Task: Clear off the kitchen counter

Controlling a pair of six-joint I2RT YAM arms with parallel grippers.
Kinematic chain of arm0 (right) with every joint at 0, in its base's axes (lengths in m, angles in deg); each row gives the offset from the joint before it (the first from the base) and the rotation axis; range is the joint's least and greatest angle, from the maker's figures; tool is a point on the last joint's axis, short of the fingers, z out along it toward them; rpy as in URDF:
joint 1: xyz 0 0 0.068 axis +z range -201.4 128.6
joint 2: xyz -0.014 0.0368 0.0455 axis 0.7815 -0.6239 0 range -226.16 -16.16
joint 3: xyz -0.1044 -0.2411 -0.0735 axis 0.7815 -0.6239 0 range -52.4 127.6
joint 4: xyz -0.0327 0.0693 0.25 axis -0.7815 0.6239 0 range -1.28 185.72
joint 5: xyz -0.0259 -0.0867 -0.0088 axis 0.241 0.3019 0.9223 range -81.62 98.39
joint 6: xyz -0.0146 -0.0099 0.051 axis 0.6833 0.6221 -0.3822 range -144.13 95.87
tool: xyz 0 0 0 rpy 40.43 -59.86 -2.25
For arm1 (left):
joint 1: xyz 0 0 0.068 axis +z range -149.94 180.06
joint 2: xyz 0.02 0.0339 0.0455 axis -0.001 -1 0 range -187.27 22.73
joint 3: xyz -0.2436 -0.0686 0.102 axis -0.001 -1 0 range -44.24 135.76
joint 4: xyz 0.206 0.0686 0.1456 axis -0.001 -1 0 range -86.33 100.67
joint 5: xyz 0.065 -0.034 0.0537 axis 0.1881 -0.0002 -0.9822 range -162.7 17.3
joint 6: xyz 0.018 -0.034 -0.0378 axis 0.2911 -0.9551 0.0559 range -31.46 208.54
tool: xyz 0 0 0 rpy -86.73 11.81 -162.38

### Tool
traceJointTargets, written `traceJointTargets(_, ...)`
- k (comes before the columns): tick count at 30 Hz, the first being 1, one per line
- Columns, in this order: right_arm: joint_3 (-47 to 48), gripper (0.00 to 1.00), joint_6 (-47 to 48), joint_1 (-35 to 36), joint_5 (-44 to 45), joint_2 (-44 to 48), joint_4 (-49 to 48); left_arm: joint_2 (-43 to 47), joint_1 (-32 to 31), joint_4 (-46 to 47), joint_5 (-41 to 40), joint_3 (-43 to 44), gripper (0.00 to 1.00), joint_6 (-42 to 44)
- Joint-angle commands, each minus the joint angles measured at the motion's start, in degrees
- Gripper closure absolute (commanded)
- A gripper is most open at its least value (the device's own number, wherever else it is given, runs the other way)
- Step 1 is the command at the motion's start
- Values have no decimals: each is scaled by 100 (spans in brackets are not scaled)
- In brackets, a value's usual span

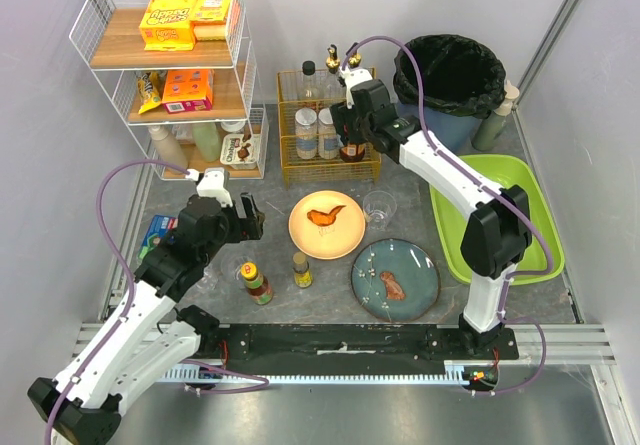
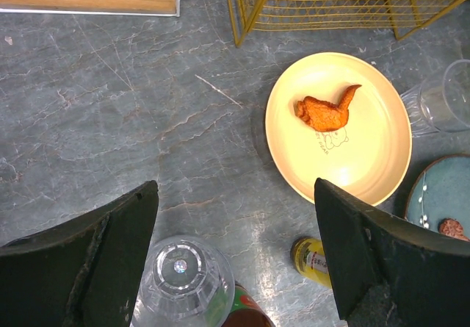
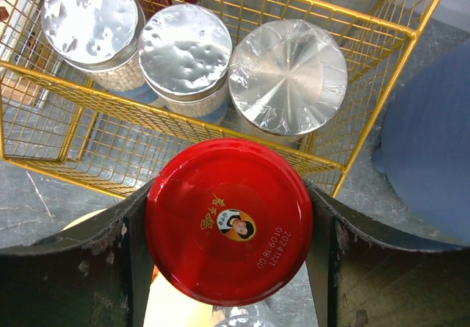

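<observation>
The dark grey stone-patterned kitchen counter [image 1: 325,297] holds a yellow plate [image 1: 326,224] with a fried chicken piece, a clear glass [image 1: 378,206], a blue plate [image 1: 395,279], a sauce bottle [image 1: 257,282] and a small yellow-lidded jar [image 1: 301,270]. My right gripper [image 1: 350,135] is shut on a red-lidded jar [image 3: 229,220], held at the front edge of the yellow wire basket [image 3: 183,121]. My left gripper [image 2: 235,195] is open and empty above the counter [image 2: 110,106]. A clear cup [image 2: 180,277] sits by its left finger, and the yellow plate [image 2: 338,128] lies ahead to the right.
A white wire rack [image 1: 180,75] with wooden shelves stands at the back left. A black-lined bin [image 1: 450,75] is at the back right. A lime-green tray [image 1: 500,215] lies at the right under the right arm. A blue packet [image 1: 158,230] lies at the left edge.
</observation>
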Motion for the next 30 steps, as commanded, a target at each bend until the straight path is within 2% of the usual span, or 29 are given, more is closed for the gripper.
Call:
traceJointTargets(1,-77,92,-58,-94,93,87,-901,-79,8,79,-138,197,8,108)
traceJointTargets(23,-596,91,-207,-199,1182,-54,-857,-61,16,70,-85,197,8,99)
traceJointTargets(30,-868,88,-198,-191,1130,385,-980,-61,8,61,-103,188,8,99)
